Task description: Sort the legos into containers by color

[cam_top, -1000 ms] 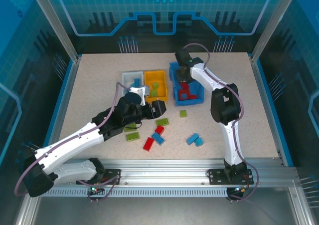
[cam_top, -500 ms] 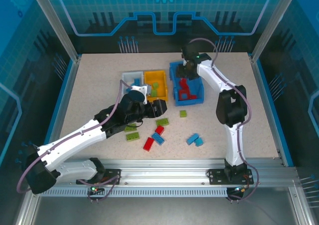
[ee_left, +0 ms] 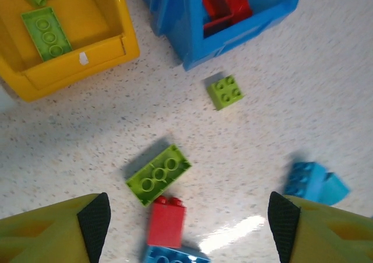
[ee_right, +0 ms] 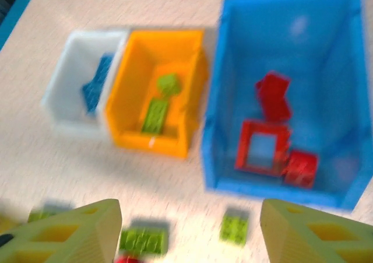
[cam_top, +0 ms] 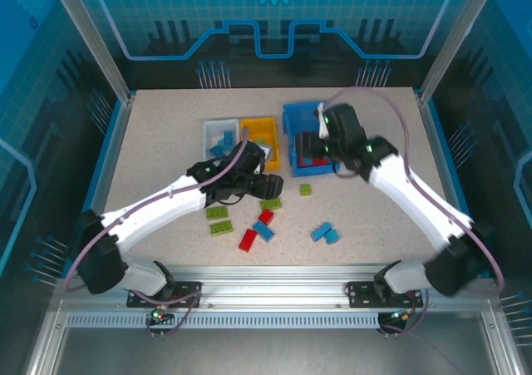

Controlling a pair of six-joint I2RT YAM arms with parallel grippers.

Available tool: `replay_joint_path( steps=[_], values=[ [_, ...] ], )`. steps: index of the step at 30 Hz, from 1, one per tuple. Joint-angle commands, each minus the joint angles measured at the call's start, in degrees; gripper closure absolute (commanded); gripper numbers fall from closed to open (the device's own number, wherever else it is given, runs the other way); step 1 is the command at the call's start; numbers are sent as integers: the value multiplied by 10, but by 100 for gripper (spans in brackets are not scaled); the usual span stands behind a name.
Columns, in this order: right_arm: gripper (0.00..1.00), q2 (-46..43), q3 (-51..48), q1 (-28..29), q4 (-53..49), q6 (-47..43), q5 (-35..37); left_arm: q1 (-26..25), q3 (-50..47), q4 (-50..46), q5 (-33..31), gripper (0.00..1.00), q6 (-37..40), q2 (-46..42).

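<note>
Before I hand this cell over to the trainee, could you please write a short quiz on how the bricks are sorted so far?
1. True or false: the yellow bin holds red bricks.
2. Which bin holds the open red frame? A white bin, B yellow bin, C blue bin.
3. Fill in: the small square brick lying loose just outside the blue bin is ____.
Key: 1 false, it holds green bricks; 2 C; 3 green.
</note>
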Motion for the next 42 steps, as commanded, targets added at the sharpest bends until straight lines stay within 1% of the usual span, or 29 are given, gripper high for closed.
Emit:
replay_joint_path(
  steps=[1,5,8,13,18,23,26,30,32,35,39,42],
  values=[
    [29,-99,-115,41,68,36,-32,7,44,-56,30,23,145,60],
    [23,-237,-242,83,96,100,-50,7,80,-64,16,22,221,143],
    [20,-321,-305,106,111,148,-56,7,104,-65,20,22,251,191],
    [18,-400,-333,117,61,183,-40,6,135,-83,47,22,264,243],
    [18,-408,-323,117,42,183,-37,-1,131,-85,46,23,268,272],
    [19,-391,-322,118,58,186,-45,-7,112,-69,25,27,259,292],
    [19,-386,-322,119,66,187,-48,-7,104,-52,12,34,248,301],
    [19,-385,-323,119,64,186,-48,-7,96,-26,-2,50,239,307],
    [19,-387,-324,118,62,187,-47,-7,94,-21,-14,54,235,310],
    [20,-392,-327,118,60,187,-44,-7,90,-7,-23,64,230,304],
    [20,-391,-324,118,63,182,-44,-4,86,9,-54,69,212,259],
    [20,-376,-315,119,77,165,-49,21,103,5,-47,70,178,210]
  ],
)
